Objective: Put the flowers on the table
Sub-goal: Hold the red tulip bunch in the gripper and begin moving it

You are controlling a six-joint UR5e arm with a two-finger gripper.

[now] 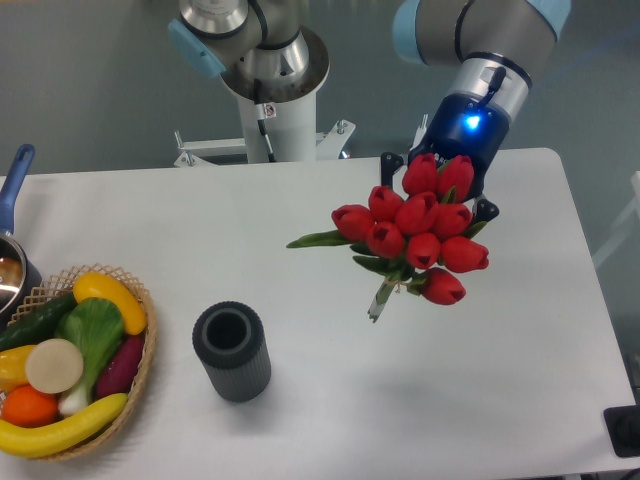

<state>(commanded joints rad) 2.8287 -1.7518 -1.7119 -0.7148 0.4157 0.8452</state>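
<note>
Nearest the camera, a basket (pixel 140 375) of toy fruit and vegetables is sitting at the left edge of the table (pixel 500 400), with a vase (pixel 232 352) standing upright and empty just to its right. A pan (pixel 12 255) is poking in at the far left. Further back and to the right, the flowers (pixel 415 238) are hanging above the table, heads bunched towards the camera, a leaf sticking out to the left and the stem ends pointing down and left, seemingly clear of the surface, though that is hard to judge. Behind them the gripper (pixel 440 185) is reaching down from the arm; the blooms are hiding its fingers, so I cannot tell how wide they are set, though the bunch appears to be carried by it.

The step in hand seems to be the carry, with the bunch well apart from the vase. The next move is calling for lowering over bare table on the right, laying the stems down gently, then letting go
</note>
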